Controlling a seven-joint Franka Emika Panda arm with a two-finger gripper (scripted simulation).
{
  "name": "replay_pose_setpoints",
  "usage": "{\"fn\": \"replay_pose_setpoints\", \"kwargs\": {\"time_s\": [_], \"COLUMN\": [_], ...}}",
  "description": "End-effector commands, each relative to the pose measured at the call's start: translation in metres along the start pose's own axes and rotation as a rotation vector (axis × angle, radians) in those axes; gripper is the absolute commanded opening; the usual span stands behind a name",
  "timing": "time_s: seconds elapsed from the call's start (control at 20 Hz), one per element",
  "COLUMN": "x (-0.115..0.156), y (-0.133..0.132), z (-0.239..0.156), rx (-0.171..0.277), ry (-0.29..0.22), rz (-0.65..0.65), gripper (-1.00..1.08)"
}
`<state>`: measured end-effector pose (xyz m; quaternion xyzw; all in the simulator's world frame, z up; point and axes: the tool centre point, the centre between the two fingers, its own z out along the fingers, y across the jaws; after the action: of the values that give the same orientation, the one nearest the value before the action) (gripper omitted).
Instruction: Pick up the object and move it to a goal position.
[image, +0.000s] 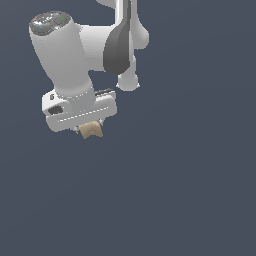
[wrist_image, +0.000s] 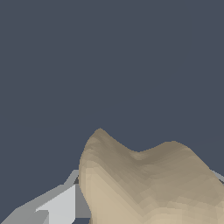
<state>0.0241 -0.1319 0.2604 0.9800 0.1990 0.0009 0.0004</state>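
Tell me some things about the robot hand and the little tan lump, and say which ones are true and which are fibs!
1. The tan lump sits right under the white gripper, between its fingers. True.
2. The lump is bright red. False: it is tan, a sandy beige.
3. The lump is much smaller than the gripper. True.
4. The lump lies far from the gripper, over at the exterior view's right edge. False: it is tucked against the gripper's underside.
5. Three other toys lie around it. False: only the plain dark background shows.
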Motion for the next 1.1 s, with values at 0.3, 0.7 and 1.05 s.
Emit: {"fn": "replay_pose_setpoints", "kwargs": {"time_s": [0.3, 0.7, 1.05], "x": [0.019, 0.034, 0.043], "y": [0.013, 0.023, 0.03], "z": [-0.069, -0.115, -0.146], "rx": [0.001, 0.001, 0.001], "ry": [-0.001, -0.001, -0.001], "rz": [0.0, 0.0, 0.0], "gripper": [-1.0, -1.0, -1.0]}}
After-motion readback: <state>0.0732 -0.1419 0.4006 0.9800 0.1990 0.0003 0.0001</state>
